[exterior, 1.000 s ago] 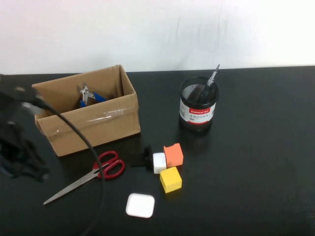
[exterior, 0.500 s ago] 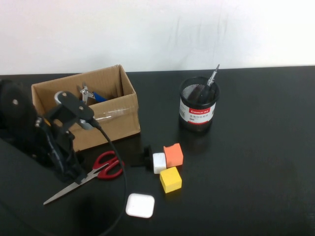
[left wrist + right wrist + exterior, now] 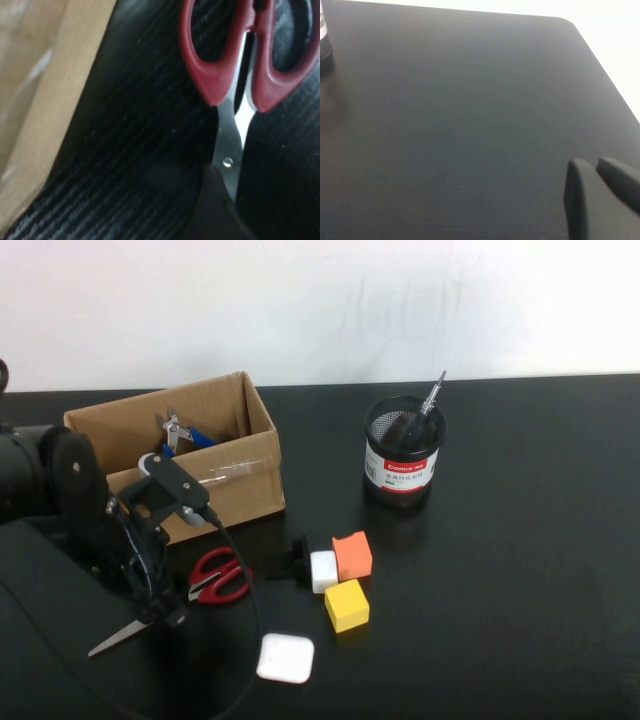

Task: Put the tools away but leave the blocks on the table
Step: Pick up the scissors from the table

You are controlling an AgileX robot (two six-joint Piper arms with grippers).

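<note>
at the left we see the left gripper (image 3: 160, 612) low over the scissors (image 3: 205, 583) on the table (image 3: 520, 570), in front of the cardboard box (image 3: 225, 490) holding the pliers (image 3: 180, 434); whether its fingers are spread we cannot tell. further right sit the white block (image 3: 324, 571), orange block (image 3: 352, 555) and yellow block (image 3: 347, 605), then the screwdriver (image 3: 432, 395) upright in the mesh cup (image 3: 403, 452). the right gripper (image 3: 600, 200) hangs over bare table with its fingers pressed together, nothing between them.

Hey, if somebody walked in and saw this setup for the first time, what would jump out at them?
Probably the left end effector, low over the blades of the red-handled scissors in front of the cardboard box that holds the blue-handled pliers. Next, the bright orange block, yellow block and white block clustered mid-table. The right end effector sits over bare table, fingers together.
</note>
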